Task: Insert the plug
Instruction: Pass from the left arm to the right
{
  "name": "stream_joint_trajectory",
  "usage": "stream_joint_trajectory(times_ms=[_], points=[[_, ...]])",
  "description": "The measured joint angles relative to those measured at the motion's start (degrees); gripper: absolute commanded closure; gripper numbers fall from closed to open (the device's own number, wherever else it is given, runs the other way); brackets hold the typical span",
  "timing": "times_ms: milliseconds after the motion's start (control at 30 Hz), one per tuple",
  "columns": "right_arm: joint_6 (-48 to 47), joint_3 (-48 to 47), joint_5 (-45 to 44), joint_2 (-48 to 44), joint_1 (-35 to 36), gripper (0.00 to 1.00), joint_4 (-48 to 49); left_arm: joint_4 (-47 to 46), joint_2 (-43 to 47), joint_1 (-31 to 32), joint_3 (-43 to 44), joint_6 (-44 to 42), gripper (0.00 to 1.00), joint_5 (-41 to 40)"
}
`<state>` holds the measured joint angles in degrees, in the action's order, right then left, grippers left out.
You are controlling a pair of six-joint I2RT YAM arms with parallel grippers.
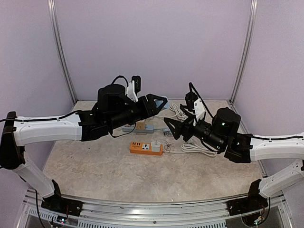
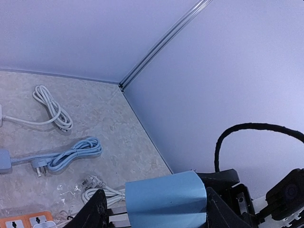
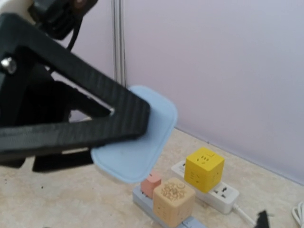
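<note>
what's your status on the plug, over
Left pincer shut on light blue plug, held in the air. Right pincer open, empty. Plug not in any socket yet. Orange power strip on table, white adapter at one end.

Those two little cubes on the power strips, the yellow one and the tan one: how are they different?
The yellow plastic cube sits on the white power strip; the tan plastic cube sits on the grey-blue strip. The yellow cube shows small slots on top, the tan cube a dark printed pattern. Both are rounded cubes standing upright.
</note>
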<state>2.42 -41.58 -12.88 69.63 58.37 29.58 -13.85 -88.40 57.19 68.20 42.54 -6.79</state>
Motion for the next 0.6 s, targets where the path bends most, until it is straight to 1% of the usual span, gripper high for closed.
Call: stream_joint_trajectory(times_ms=[267,600], points=[[-1.3,-0.4,0.0,3.8,0.0,0.14,3.1,-2.9,0.0,0.5,-0.2,1.4,0.48,0.5],[-2.8,-0.9,0.3,5.0,0.0,0.17,9.4,-7.3,0.0,1.2,-2.4,3.0,0.47,2.0]])
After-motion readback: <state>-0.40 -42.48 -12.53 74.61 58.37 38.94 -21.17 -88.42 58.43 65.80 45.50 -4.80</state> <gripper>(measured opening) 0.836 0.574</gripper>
